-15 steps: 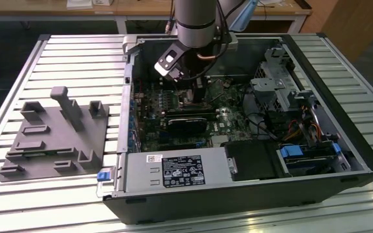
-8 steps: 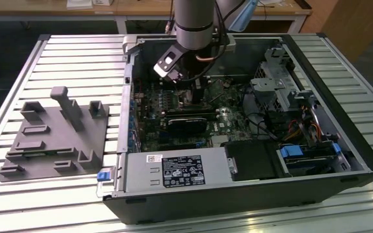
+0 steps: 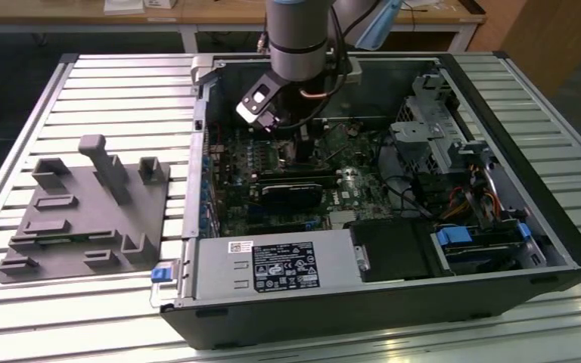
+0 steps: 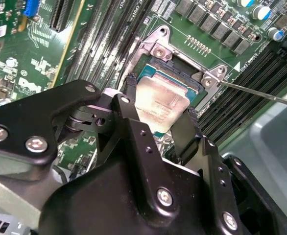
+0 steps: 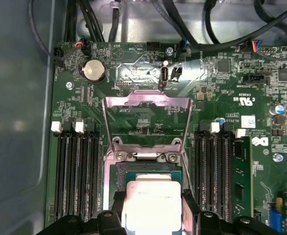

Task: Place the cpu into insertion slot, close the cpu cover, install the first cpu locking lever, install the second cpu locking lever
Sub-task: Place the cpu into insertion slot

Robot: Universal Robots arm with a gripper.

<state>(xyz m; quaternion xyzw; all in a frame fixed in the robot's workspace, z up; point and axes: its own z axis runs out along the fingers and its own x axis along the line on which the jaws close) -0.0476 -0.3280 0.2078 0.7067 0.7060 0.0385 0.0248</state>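
At 10 o'clock in the case (image 3: 371, 318), my fingers (image 4: 185, 132) clamp the cpu (image 4: 160, 105) by 2 edges over the insertion slot (image 4: 169, 72). Likely light, stiff, fragile: edges only.

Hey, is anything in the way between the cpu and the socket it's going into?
Nothing visible is. The gripper holds the cpu by two opposite edges, right over the insertion slot. The cpu cover is swung up on its hinge, away from the opening.
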